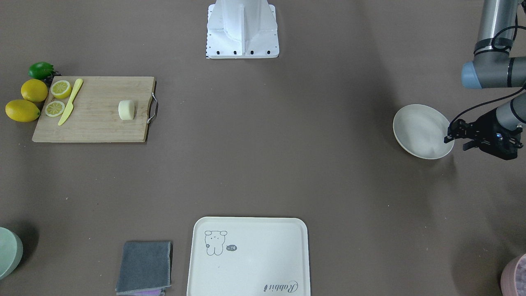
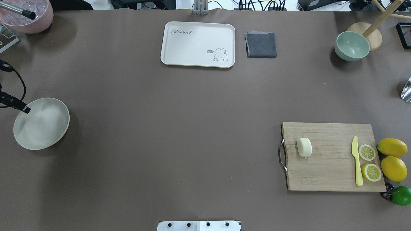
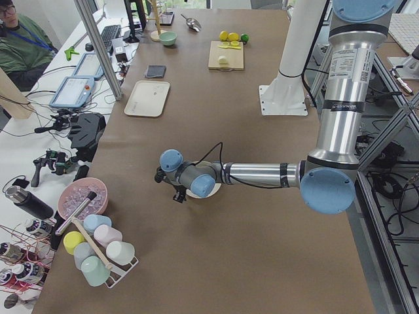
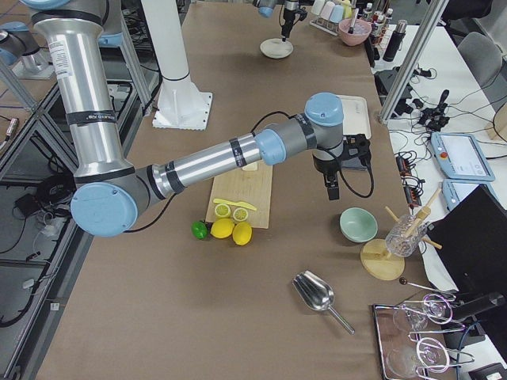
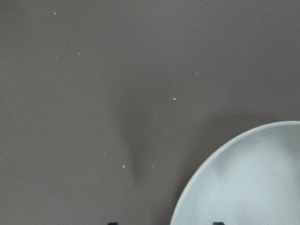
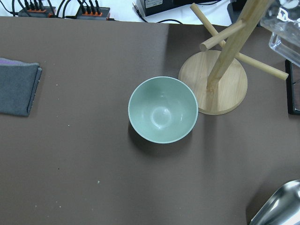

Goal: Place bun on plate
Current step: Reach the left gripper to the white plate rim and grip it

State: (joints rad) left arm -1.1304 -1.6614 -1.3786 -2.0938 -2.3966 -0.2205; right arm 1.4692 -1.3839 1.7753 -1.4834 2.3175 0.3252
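The bun (image 1: 126, 110) (image 2: 304, 147) lies on its side on the wooden cutting board (image 1: 94, 123), near the handle end, with no gripper near it. The off-white plate (image 1: 419, 129) (image 2: 41, 123) (image 5: 253, 183) sits empty at the table's other end. My left gripper (image 1: 447, 135) (image 2: 26, 109) hangs at the plate's rim; in the left wrist view two dark tips stand apart on either side of that rim, so it is open and holds nothing. My right gripper (image 4: 332, 192) shows only in the exterior right view, above the table near the green bowl (image 6: 162, 109); it is open.
On the board's far end lie two lemon halves (image 2: 367, 152) and a yellow knife (image 2: 356, 160), with whole lemons (image 2: 392, 147) and a lime (image 2: 401, 195) beside them. A cream tray (image 2: 198, 44), grey cloth (image 2: 261, 44), wooden rack (image 6: 225, 70) and pink bowl (image 2: 27, 14) line the far edge.
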